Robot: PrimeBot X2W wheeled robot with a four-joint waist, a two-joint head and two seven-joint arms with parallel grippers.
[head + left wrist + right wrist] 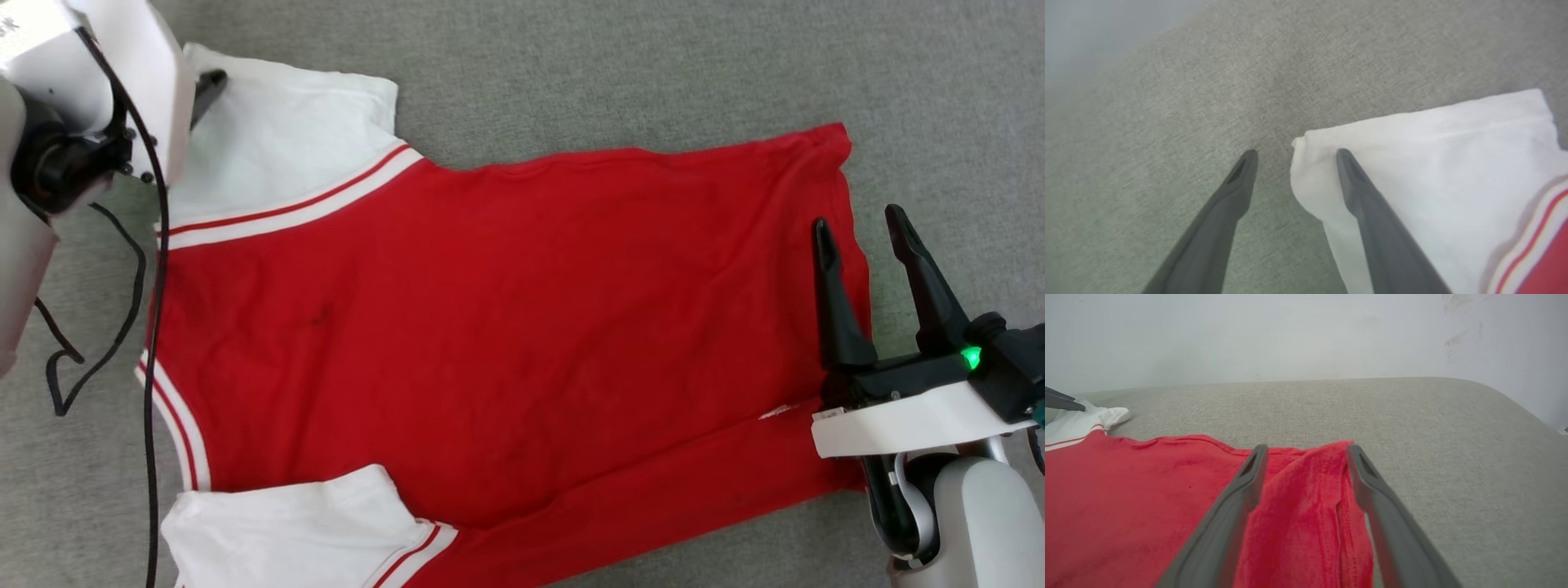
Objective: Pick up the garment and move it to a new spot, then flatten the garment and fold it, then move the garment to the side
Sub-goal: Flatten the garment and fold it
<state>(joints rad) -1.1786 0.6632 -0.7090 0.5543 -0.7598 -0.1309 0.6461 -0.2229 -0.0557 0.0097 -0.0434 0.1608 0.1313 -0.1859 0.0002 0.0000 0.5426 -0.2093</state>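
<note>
**Garment laid flat, both claws open at opposite ends**

Head view: the garment (506, 327) lies spread on the grey fabric surface (571, 65) and takes up most of the frame. Its hem is toward the right edge and its shoulders toward the left. The plain red side faces up. One white sleeve (277, 139) sits at upper left, bordered by red-white striped trim (294, 208). The other sleeve (286, 523) is at lower left. A long crease or fold runs along the lower red edge.

Right gripper (857, 219): at the right edge of the frame, jaws spread wide, nothing held. In the right wrist view, one finger is over the red cloth and the other over bare grey surface, with the rumpled hem corner between them. Cannot tell whether the tips touch the fabric.

Left gripper (1296, 153): jaws wide apart, gripping nothing. In the left wrist view, one finger lies over the corner of the upper white sleeve and the other over the grey surface.

A black cable (155, 245) hangs down the left side of the head view.
</note>
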